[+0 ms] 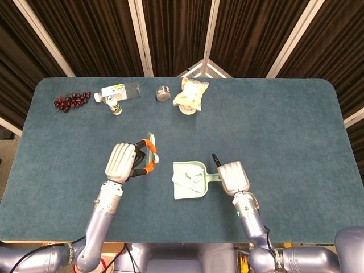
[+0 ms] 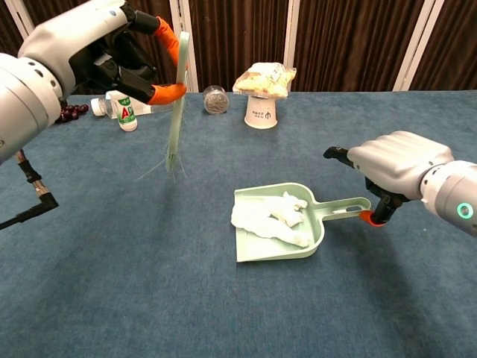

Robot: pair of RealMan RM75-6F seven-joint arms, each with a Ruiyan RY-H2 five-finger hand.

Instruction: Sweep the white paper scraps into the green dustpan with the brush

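Note:
The green dustpan (image 2: 319,233) (image 1: 191,197) lies flat on the blue table in front of me, with white paper scraps (image 2: 270,217) (image 1: 184,180) heaped inside it. My left hand (image 2: 95,46) (image 1: 121,161) grips the pale green brush (image 2: 177,95) (image 1: 151,144) upright, well to the left of the pan, its bristles hanging above the cloth. My right hand (image 2: 400,159) (image 1: 233,176) hovers at the end of the pan's handle (image 2: 349,206). One finger is stretched out above the handle and an orange-tipped finger sits by its end, so the hand does not grip it.
Along the far edge lie dark grapes (image 1: 71,101), a clear bottle (image 1: 120,90) on its side, a small white bottle (image 2: 125,112), a little jar (image 2: 215,99) and a paper cup (image 2: 261,113) topped by a snack bag (image 1: 191,92).

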